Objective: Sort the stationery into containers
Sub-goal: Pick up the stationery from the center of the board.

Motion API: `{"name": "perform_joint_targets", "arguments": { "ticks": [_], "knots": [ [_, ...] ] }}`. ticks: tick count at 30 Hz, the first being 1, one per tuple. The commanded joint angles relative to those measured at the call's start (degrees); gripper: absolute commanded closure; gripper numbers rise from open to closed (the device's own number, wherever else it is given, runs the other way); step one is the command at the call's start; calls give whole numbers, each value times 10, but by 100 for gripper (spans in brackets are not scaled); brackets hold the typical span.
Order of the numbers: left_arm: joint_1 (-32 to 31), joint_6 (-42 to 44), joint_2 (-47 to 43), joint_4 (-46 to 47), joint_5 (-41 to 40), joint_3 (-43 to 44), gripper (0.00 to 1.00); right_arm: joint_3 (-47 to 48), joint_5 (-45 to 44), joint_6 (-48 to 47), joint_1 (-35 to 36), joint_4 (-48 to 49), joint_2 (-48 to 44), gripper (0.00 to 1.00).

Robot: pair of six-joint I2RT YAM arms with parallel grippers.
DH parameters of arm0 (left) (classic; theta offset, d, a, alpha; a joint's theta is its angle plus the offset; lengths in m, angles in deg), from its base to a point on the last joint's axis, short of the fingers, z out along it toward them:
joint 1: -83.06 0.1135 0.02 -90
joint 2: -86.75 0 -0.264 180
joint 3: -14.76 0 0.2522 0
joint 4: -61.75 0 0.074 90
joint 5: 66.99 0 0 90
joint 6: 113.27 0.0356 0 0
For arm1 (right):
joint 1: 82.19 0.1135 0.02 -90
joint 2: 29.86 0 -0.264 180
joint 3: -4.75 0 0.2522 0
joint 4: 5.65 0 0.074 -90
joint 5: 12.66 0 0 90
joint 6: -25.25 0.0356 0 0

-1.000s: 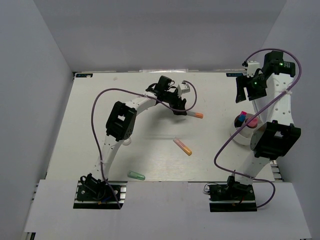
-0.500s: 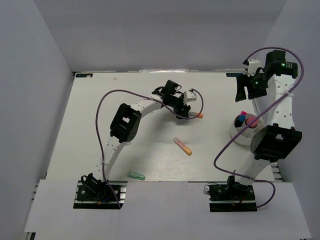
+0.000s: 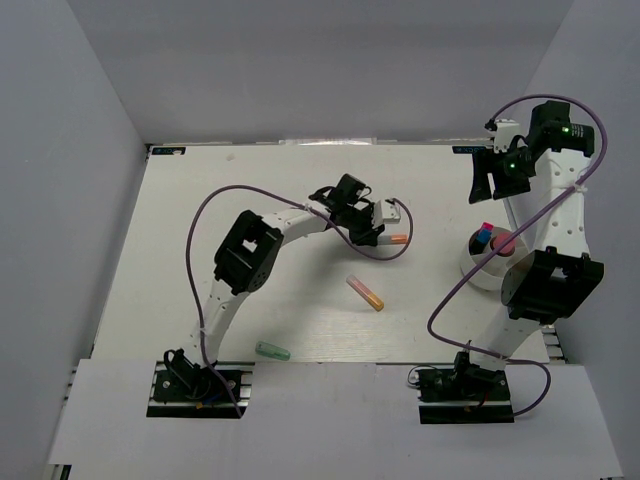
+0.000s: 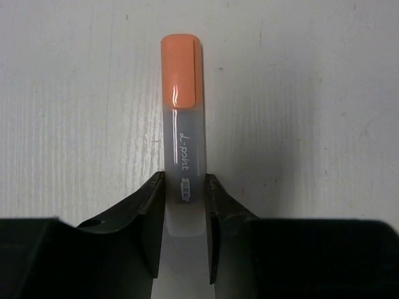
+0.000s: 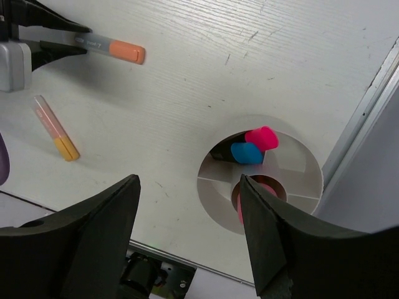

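Observation:
A marker with a clear body and an orange cap [image 4: 181, 68] lies on the white table, seen from above as the marker [image 3: 397, 240] at centre right. My left gripper [image 4: 184, 180] is shut on its clear body, one finger pressed on each side. The left gripper [image 3: 376, 226] is low at the table. My right gripper [image 5: 187, 237] is open and empty, high above the white round container [image 5: 215, 202]. That container [image 3: 475, 268] holds a pink marker [image 5: 262, 137] and a blue one [image 5: 246, 152], both with black bodies. A pink-and-orange marker [image 3: 365, 293] and a green marker [image 3: 272, 351] lie loose.
The container has inner dividers, and a pink piece [image 5: 240, 205] sits in its middle well. The right arm's elbow [image 3: 548, 283] hangs over part of the container. Purple cables loop off both arms. Grey walls close in the table on three sides.
The left gripper came down over the orange-capped marker and its jaws closed onto the marker's body. The right arm has barely moved.

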Motion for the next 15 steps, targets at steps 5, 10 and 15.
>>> {"name": "perform_joint_targets", "arguments": {
  "ticks": [5,10,15],
  "knots": [
    [7,-65,-92,16,-53,-152,88,-25,44,15,3,-2,-30,29],
    [13,-173,-213,127,-72,-255,99,-63,106,37,10,-3,-32,28],
    [7,-246,-324,179,-54,-339,100,-81,199,67,13,-3,-24,25]
  ]
}}
